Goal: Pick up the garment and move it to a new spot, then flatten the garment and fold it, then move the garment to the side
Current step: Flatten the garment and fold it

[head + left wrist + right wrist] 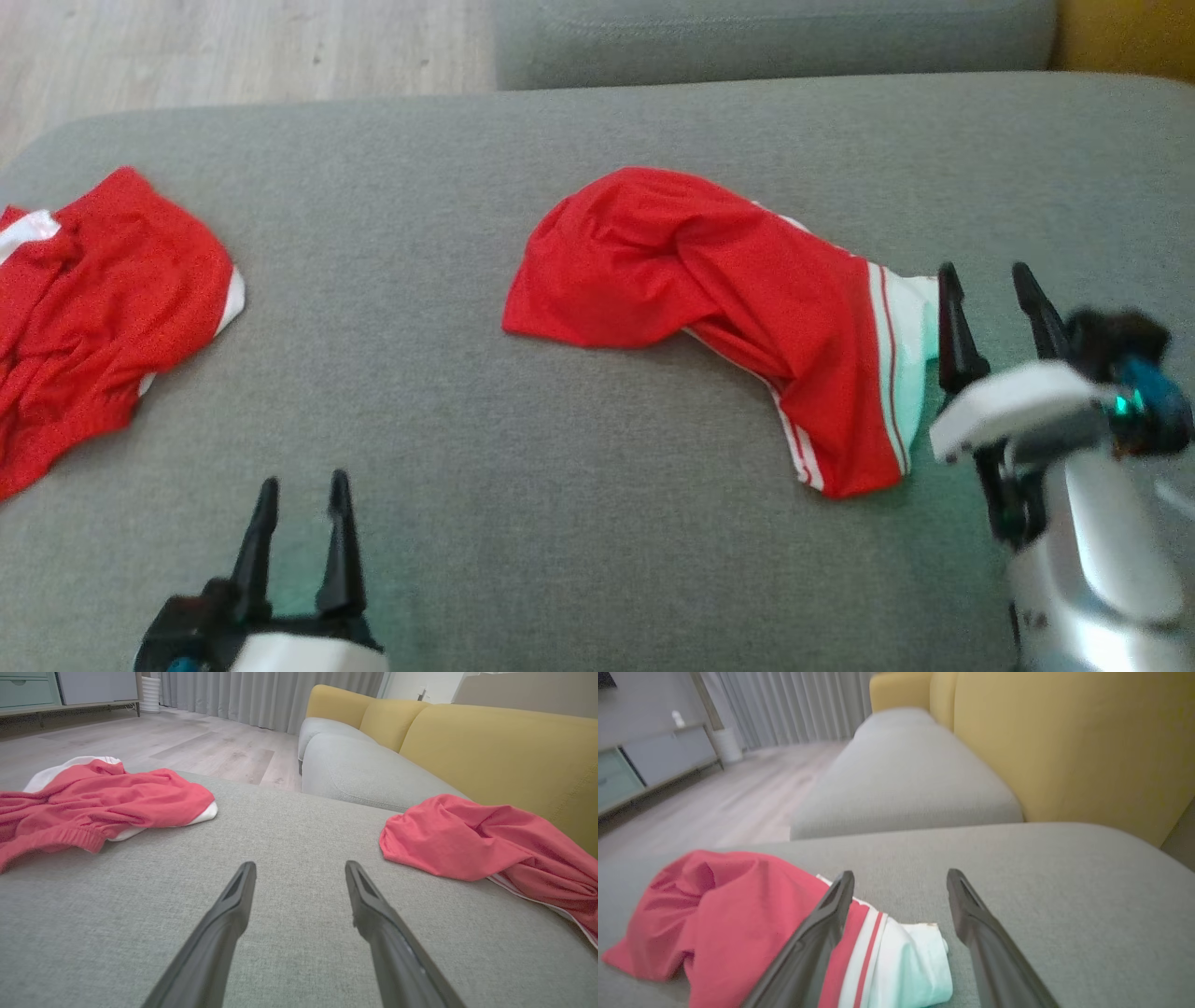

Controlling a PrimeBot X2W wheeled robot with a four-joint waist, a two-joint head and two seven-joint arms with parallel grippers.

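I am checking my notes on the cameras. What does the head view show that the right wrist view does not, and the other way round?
Head view adds: a second garment, red, at far left, and the left jaws, open, over bare cushion. Right wrist view adds: grey curtains and a low cabinet beyond the floor. Both share: the striped garment, the cushion, the wooden floor, and the right jaws, open, beside that garment's white hem.
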